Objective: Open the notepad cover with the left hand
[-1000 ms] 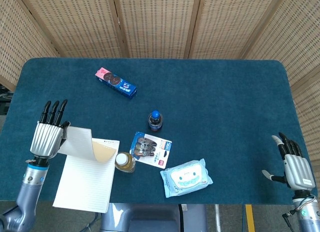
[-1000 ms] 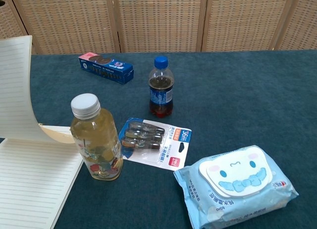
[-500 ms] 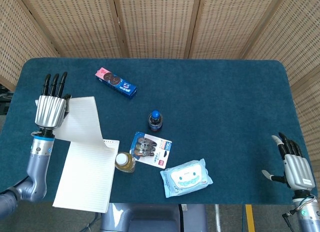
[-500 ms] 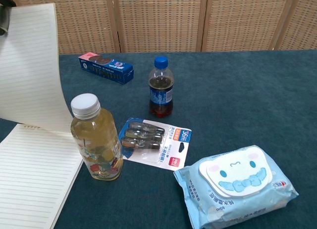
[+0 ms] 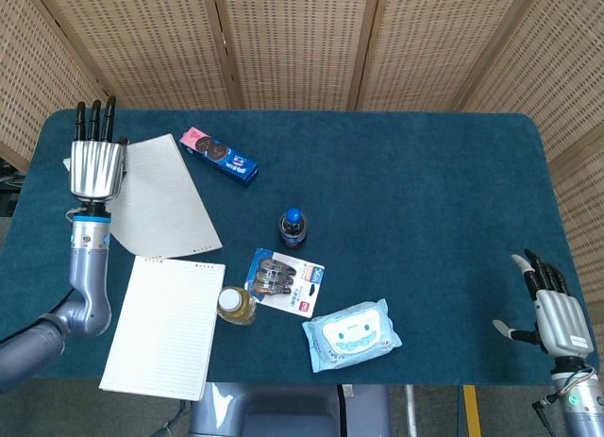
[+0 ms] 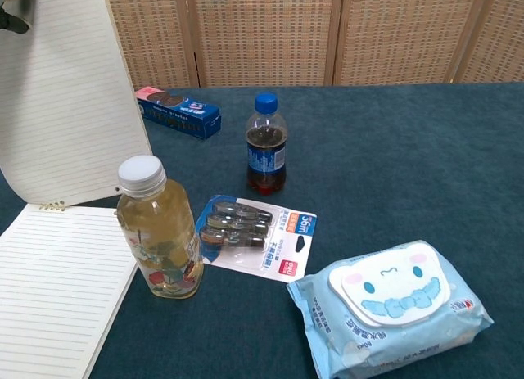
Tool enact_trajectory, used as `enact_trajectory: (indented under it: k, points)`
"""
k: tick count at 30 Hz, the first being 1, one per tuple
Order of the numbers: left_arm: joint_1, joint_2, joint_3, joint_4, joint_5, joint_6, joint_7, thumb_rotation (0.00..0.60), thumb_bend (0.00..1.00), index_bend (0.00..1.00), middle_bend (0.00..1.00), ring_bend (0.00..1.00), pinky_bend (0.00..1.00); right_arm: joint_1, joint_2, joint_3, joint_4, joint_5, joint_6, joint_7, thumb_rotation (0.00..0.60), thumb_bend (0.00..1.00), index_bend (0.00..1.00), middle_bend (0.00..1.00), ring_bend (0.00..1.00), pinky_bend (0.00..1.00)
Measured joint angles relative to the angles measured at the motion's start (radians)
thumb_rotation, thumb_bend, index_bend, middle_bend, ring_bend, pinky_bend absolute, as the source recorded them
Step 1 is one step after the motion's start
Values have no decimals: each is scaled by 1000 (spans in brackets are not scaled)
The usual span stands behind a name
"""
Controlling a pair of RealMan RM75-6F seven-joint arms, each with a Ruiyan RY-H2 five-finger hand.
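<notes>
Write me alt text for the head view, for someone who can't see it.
From above, the left hand lets go of the notepad cover flipped back past the lined notepad on a blue table. Two bottles, snacks, clips and wipes lie mid-table; the right hand rests open.

Left robot hand (image 5: 95,167) lets go of the notepad cover (image 5: 162,196) lifted above the lined page (image 5: 165,326)

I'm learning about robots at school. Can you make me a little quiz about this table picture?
1. True or false: the notepad cover is lifted off the lined page.
2. Which hand is letting go of the cover: A) left hand B) right hand?
3. What colour cap does the cola bottle have?

Key: 1 true. 2 A. 3 blue.
</notes>
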Motion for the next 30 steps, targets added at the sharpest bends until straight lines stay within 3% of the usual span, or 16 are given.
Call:
enact_trajectory:
  k: [6, 17, 23, 30]
  points:
    - [-20, -21, 13, 30, 5, 40, -13, 600, 310, 133, 0, 0, 0, 1, 2, 0, -1, 1, -2, 2, 600, 156, 56, 0, 0, 0]
    - [-9, -1, 37, -25, -4, 87, -31, 600, 303, 127, 0, 0, 0, -1, 6, -1, -6, 5, -4, 7, 600, 156, 56, 0, 0, 0]
    - [44, 29, 77, -131, 23, 141, -87, 600, 302, 126, 0, 0, 0, 0, 9, -2, -8, 5, -7, 6, 600, 156, 56, 0, 0, 0]
    - [182, 113, 190, -375, 98, 255, -147, 600, 302, 118, 0, 0, 0, 0, 11, -5, -11, 6, -10, -3, 600, 156, 56, 0, 0, 0]
